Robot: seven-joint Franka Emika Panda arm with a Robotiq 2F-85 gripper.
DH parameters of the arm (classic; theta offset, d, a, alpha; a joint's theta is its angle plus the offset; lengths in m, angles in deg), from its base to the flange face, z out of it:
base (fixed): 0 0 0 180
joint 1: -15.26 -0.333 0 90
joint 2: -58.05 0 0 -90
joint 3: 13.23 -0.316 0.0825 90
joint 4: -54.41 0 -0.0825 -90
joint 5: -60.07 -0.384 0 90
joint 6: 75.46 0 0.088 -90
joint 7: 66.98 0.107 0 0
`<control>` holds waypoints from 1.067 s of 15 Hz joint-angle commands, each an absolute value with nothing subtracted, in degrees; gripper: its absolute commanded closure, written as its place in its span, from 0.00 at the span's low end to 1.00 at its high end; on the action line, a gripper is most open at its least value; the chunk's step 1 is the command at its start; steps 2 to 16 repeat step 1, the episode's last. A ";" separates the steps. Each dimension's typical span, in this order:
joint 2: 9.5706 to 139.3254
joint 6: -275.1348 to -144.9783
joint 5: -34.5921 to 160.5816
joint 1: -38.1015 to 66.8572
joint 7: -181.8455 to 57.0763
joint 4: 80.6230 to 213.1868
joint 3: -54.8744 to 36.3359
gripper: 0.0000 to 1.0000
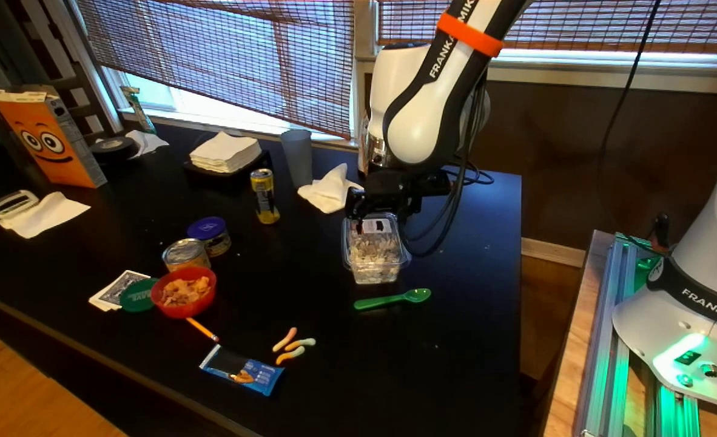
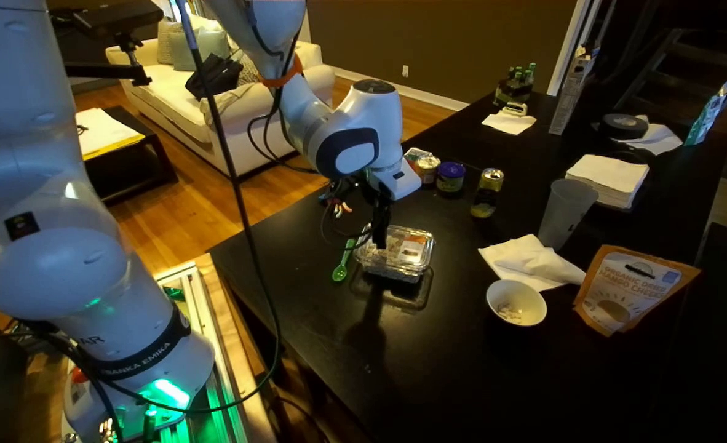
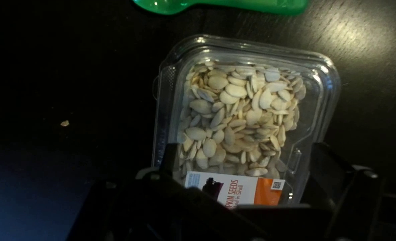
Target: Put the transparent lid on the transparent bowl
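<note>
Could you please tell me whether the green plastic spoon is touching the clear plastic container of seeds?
Apart: the wrist view shows dark tabletop between the green plastic spoon and the clear plastic container of seeds.

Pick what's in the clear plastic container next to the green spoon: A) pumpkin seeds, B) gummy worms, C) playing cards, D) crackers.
A: the wrist view shows pale, flat seeds through the clear plastic container, and the visible part of its label reads "PKIN SEEDS".
</note>
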State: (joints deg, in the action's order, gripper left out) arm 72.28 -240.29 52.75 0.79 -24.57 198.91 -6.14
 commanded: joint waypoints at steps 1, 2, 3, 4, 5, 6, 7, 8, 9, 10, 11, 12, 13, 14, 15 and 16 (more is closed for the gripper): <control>72.30 -240.30 53.54 2.12 -24.13 198.86 -7.23 0.00; 72.30 -240.30 53.54 2.12 -24.13 198.86 -7.23 0.00; 72.30 -240.30 53.54 2.12 -24.13 198.86 -7.23 0.00; 72.30 -240.30 53.54 2.12 -24.13 198.86 -7.23 0.00; 72.30 -240.30 53.54 2.12 -24.13 198.86 -7.23 0.00; 72.30 -240.30 53.54 2.12 -24.13 198.86 -7.23 0.00; 72.30 -240.30 53.54 2.12 -24.13 198.86 -7.23 0.00; 72.30 -240.30 53.54 2.12 -24.13 198.86 -7.23 0.00; 72.30 -240.30 53.54 2.12 -24.13 198.86 -7.23 0.00; 72.30 -240.30 53.54 2.12 -24.13 198.86 -7.23 0.00; 72.30 -240.30 53.54 2.12 -24.13 198.86 -7.23 0.00; 72.30 -240.30 53.54 2.12 -24.13 198.86 -7.23 0.00; 72.30 -240.30 53.54 2.12 -24.13 198.86 -7.23 0.00; 72.30 -240.30 53.54 2.12 -24.13 198.86 -7.23 0.00; 72.30 -240.30 53.54 2.12 -24.13 198.86 -7.23 0.00; 72.30 -240.30 53.54 2.12 -24.13 198.86 -7.23 0.00</control>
